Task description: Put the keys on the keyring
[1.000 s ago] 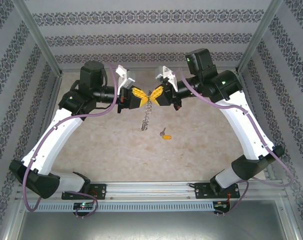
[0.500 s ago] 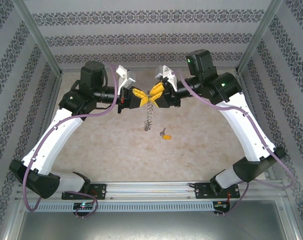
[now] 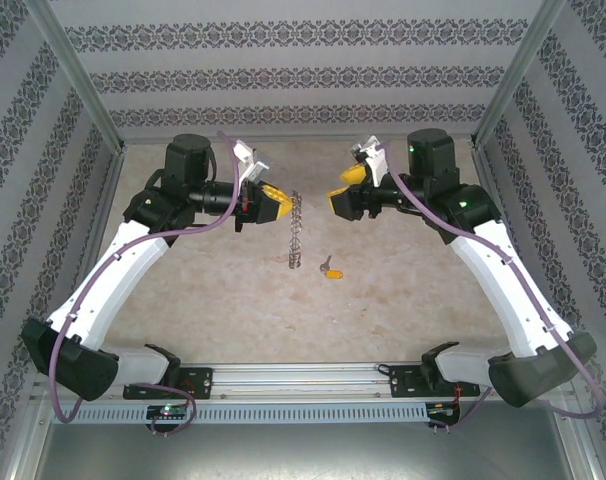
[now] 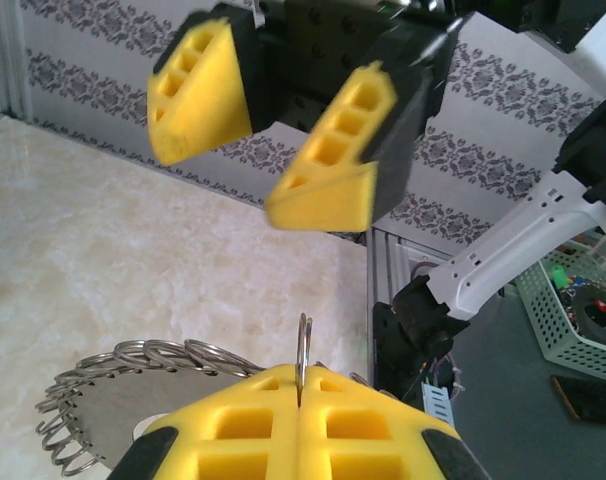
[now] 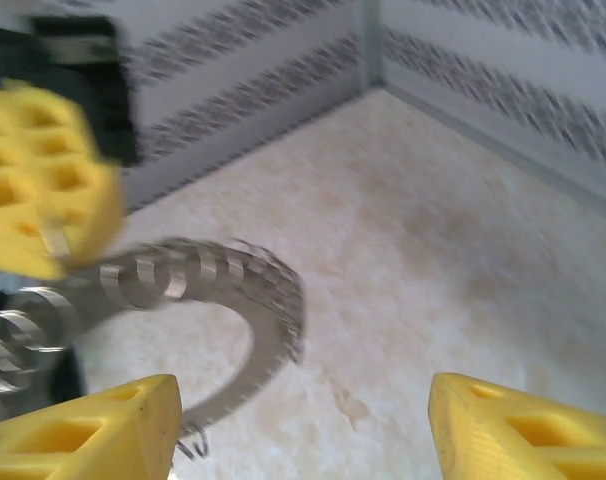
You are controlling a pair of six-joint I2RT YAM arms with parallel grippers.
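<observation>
The keyring [image 3: 295,232], a grey metal ring with a lacy rim of small loops, hangs edge-on above the table. My left gripper [image 3: 274,203] is shut on one thin loop of its rim; in the left wrist view the yellow fingertips [image 4: 301,378] pinch that loop, with the keyring [image 4: 123,390] spreading out to the left. My right gripper [image 3: 344,189] stands open to the right of the ring, apart from it. Its wide-apart fingers [image 5: 83,430] frame the blurred keyring [image 5: 268,300]. One of the keys [image 3: 330,268], tiny with a yellow-orange head, lies on the table below.
The marble-look tabletop [image 3: 403,280] is boxed in by patterned walls [image 3: 303,75] and aluminium posts. The metal rail [image 3: 303,380] with both arm bases runs along the near edge. A green-white basket [image 4: 583,310] sits off the table.
My right gripper has opened, let go of the keyring and drawn back to the right. The left gripper has stayed shut on the ring, which now hangs from it alone.
</observation>
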